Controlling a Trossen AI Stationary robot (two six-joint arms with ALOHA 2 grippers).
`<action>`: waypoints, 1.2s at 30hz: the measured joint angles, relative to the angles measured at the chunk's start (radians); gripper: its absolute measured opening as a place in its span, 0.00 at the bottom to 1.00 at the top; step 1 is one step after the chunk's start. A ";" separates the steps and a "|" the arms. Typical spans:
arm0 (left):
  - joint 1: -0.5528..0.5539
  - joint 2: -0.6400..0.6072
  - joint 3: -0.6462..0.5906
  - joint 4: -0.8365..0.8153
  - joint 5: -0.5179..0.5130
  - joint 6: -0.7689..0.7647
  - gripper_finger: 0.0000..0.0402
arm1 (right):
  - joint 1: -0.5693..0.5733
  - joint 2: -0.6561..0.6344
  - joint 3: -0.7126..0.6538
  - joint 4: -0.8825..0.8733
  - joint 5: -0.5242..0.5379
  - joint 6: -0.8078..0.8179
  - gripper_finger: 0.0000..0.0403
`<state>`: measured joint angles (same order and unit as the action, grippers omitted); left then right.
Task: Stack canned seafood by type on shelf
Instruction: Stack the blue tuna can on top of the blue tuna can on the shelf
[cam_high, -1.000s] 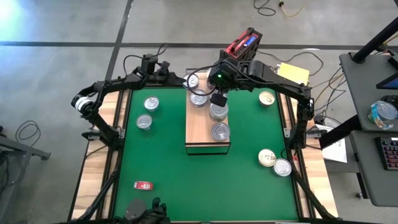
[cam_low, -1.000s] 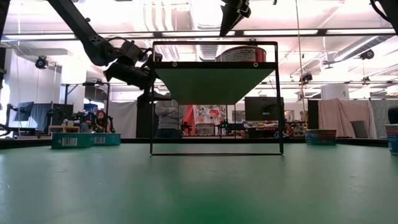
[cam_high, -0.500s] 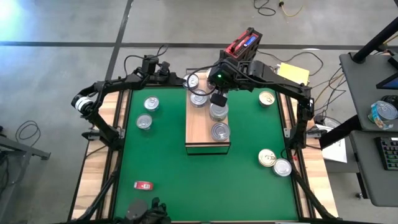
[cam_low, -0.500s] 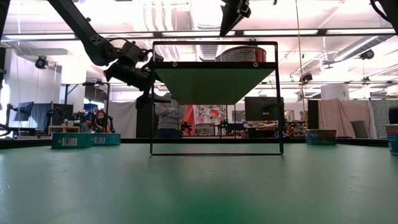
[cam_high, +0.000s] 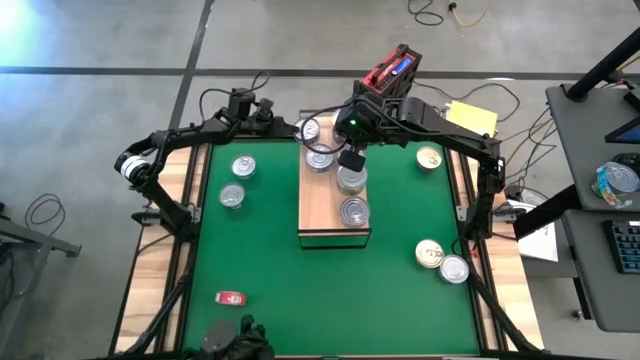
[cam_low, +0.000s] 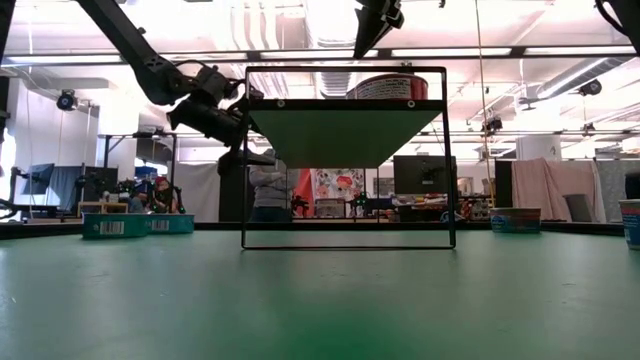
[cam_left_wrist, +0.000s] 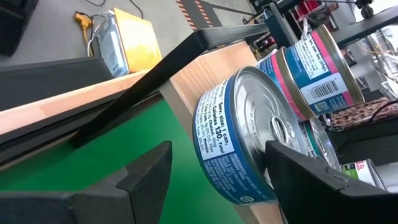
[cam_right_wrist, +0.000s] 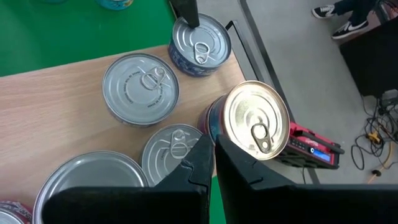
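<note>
The shelf (cam_high: 322, 215) is a light-wood board standing mid-table on the green mat. Silver-lidded seafood cans (cam_high: 355, 210) sit on it, and a gold-lidded can (cam_right_wrist: 255, 121) stands at its far edge. A blue can with a silver lid (cam_left_wrist: 249, 143) rests flat on the shelf's far left corner. My left gripper (cam_left_wrist: 227, 180) reaches in level from the far left, open, with this can between its fingers. My right gripper (cam_right_wrist: 213, 163) hangs shut above the shelf's cans, holding nothing. My left gripper stands open about the blue can. One finger (cam_left_wrist: 305, 171) lies over the can's lid (cam_right_wrist: 200, 45); whether it touches, I cannot tell. The other finger (cam_left_wrist: 146, 177) stands clear of the can's underside. The can rests on the shelf.
Loose cans stand on the mat: two at the left (cam_high: 243, 166) (cam_high: 231, 196), a gold-lidded one at the far right (cam_high: 428, 157), and two at the right (cam_high: 430, 252) (cam_high: 454, 268). A small red flat object (cam_high: 231, 297) lies near left.
</note>
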<state>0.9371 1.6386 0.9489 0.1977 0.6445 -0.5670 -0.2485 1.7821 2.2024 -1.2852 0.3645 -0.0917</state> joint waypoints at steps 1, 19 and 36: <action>0.000 0.000 0.000 -0.004 0.000 0.001 0.59 | 0.000 0.000 0.000 -0.001 0.000 0.001 0.03; 0.002 -0.001 0.200 -0.298 0.045 0.125 0.49 | 0.001 0.000 0.000 -0.023 0.000 0.016 0.03; 0.003 -0.003 0.204 -0.449 -0.054 0.245 0.49 | 0.002 0.000 0.000 -0.025 0.000 0.026 0.03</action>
<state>0.9397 1.6360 1.1530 -0.2515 0.5902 -0.3219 -0.2462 1.7821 2.2024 -1.3098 0.3641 -0.0658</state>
